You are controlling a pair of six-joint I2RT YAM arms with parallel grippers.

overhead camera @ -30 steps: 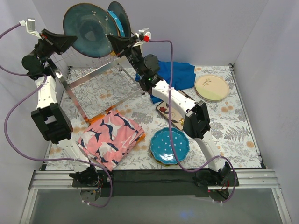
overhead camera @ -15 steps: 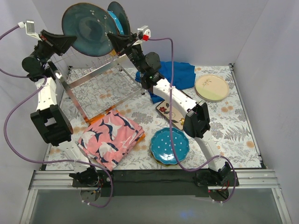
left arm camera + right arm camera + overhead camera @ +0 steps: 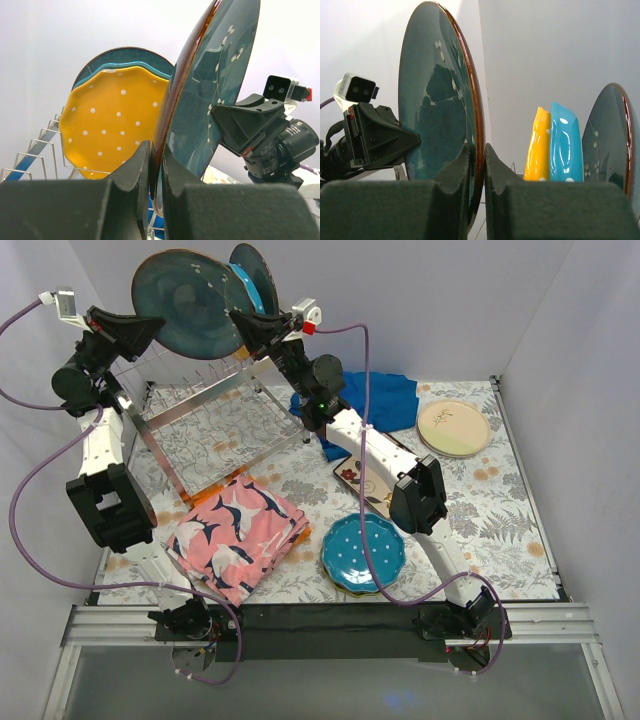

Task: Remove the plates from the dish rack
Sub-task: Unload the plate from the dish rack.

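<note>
Left wrist view, nearest first: the left gripper (image 3: 156, 150) has its two black fingers drawn narrow, pinching the brown-edged rim of a large dark teal glazed plate (image 3: 215, 75) that stands on edge. In the right wrist view the right gripper (image 3: 477, 150) is just as narrow, clamped on the opposite rim of the same plate. From above, both claws hold it upright over the top of the shiny silver wire dish rack (image 3: 200, 420).

Behind the held plate, three more stand in the rack's prongs: an orange white-dotted plate (image 3: 110, 120), a bright blue plate (image 3: 565, 145) and a second dark teal plate (image 3: 610, 140).

On the grey floral tablecloth (image 3: 500, 510), closest to the arm bases, lie a folded pink patterned cloth (image 3: 237, 532) and a teal dotted plate (image 3: 362, 552). Farther back a square cream floral plate (image 3: 360, 478) is partly hidden by the right arm. Beyond it are a round cream and yellow-green plate (image 3: 453, 427) and a crumpled blue cloth (image 3: 375, 400). Plain white walls (image 3: 450, 300) enclose the table.
</note>
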